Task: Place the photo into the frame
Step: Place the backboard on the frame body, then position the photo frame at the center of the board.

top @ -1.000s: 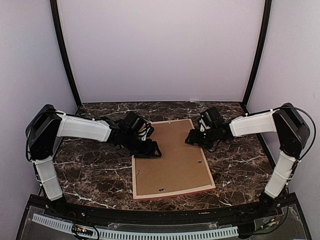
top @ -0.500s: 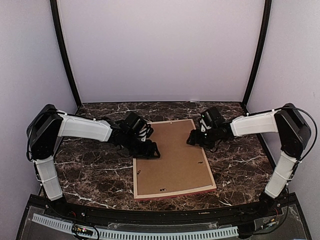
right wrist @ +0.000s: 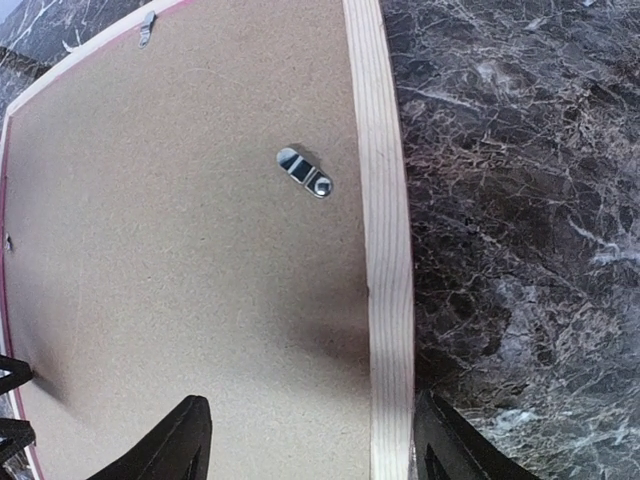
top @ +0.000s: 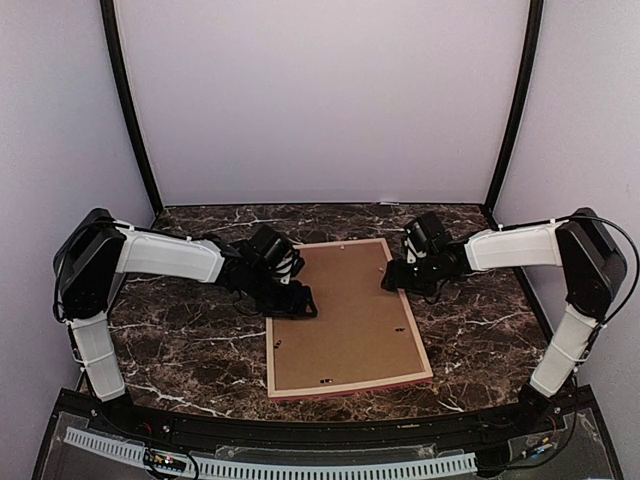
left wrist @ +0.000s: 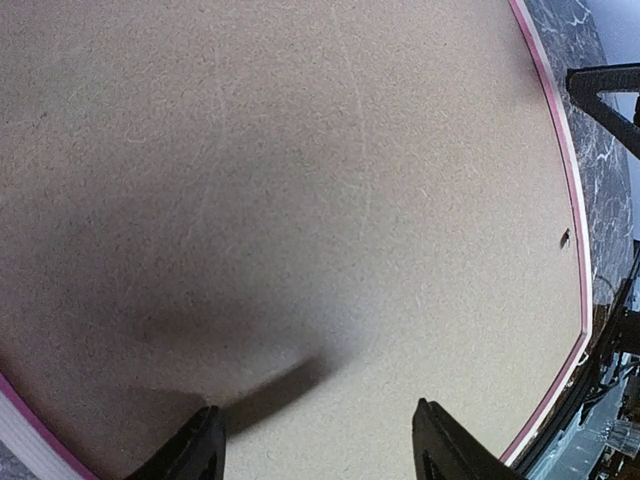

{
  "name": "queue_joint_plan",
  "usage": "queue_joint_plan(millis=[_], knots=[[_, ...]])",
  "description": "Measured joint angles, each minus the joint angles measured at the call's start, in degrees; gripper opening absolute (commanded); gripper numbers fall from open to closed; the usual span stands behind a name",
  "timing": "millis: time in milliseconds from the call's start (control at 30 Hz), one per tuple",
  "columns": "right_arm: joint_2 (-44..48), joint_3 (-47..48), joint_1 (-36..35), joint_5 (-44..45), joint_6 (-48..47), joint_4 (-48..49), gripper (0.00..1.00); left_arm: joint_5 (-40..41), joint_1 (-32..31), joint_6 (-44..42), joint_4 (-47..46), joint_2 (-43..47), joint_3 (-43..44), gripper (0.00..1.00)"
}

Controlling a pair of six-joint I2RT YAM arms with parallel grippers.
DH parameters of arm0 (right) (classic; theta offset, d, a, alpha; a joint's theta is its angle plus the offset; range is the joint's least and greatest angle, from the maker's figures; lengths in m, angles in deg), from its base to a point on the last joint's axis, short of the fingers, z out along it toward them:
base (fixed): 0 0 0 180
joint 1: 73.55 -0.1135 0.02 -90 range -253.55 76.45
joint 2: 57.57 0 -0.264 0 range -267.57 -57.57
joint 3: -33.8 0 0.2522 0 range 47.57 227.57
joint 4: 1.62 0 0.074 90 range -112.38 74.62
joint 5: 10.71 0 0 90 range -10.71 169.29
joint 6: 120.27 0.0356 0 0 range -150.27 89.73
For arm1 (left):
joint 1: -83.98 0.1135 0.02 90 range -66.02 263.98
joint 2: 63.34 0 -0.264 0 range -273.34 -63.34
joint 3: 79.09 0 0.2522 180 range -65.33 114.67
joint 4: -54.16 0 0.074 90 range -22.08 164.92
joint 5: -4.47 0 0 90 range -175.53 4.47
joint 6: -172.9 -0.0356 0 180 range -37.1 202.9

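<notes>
Surface: dark marble table (top: 170, 340), plain pale walls behind.
Frame: frame (top: 350, 387) lies face down in the middle, brown backing board (top: 340, 320) on top, long axis running near to far.
Photo: photo is not in view; whether it is under the board, I cannot tell.
Left side: left gripper (top: 303, 303) is spread wide and empty, over the left rail.
Right side: right gripper (top: 393, 280) is spread and empty, at the right rail.
Key relation: metal clip (right wrist: 305, 172) sits just beside the right rail, so the right arm is nearer.
</notes>
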Motion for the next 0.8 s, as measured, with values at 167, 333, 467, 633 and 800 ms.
queue_joint_plan(millis=[167,333,467,633,800], knots=[[0.0,0.0,0.1,0.5,-1.3,-0.5,0.63,0.1,0.0,-1.2,0.3,0.0,0.5,0.67],[0.0,-1.3,0.5,0.0,-2.6,-0.2,0.58,0.1,0.7,-2.6,0.5,1.2,1.3,0.67],[0.0,-2.5,0.8,-1.1,-4.0,-0.2,0.50,0.0,2.2,-3.7,1.3,2.5,2.6,0.67],[0.0,-2.8,1.2,-2.0,-5.9,-0.2,0.38,0.3,4.3,-5.1,2.1,3.4,3.8,0.67],[-0.1,-2.8,1.8,-2.2,-8.0,-0.5,0.29,1.5,5.9,-6.4,3.7,4.1,3.8,0.68]])
